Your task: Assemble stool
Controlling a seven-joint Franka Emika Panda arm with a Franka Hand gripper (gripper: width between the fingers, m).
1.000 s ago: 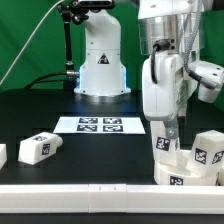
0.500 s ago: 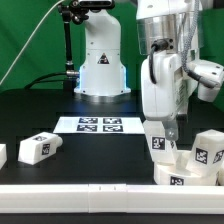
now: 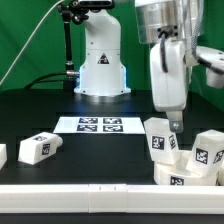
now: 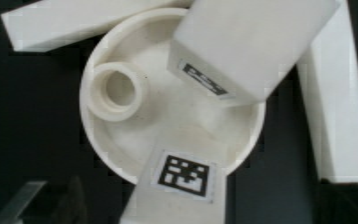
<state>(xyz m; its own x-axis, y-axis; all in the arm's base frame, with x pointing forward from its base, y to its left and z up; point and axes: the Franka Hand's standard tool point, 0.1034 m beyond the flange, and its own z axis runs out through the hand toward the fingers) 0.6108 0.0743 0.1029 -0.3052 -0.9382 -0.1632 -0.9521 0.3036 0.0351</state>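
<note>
- Since the earlier frames the gripper (image 3: 176,124) has swung aside and risen; the upright leg (image 3: 157,138) has kept its place on the seat (image 4: 176,125).
- The jaws hang just beside the leg's top. Whether they are released or clenched cannot be told.
- Step in hand, as judged: fastening this leg into the seat.
- Next move: re-centre the jaws over the leg and clench squarely. An empty socket (image 4: 114,88) remains; a loose leg (image 3: 36,148) lies well apart from the jaws.

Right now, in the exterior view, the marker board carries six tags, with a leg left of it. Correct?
Not six: the exterior view shows four tags on the marker board; the leg does lie to that view's left.
</note>
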